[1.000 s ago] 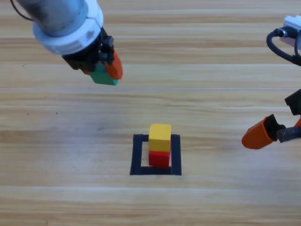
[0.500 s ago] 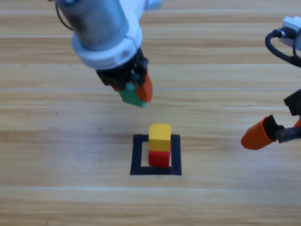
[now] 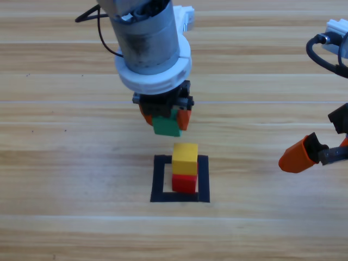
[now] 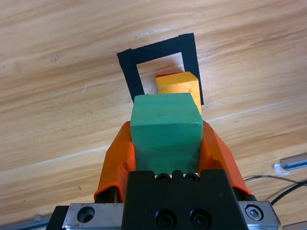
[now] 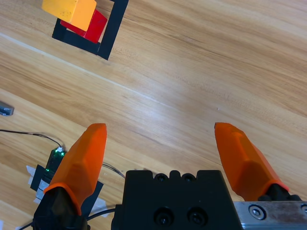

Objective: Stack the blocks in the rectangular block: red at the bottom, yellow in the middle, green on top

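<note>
left hand [image 3: 165, 120] grips green [image 3: 166, 126] | near yellow [image 3: 185, 158], apparently above | right hand [image 5: 165, 146] spread

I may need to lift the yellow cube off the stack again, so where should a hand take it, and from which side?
Judging by its pose, take the yellow cube by two opposite side faces, coming straight down from above. It sits on the red cube inside the black tape outline, so its four sides stand exposed and only its underside is covered. Grip high to avoid catching the red cube.
</note>
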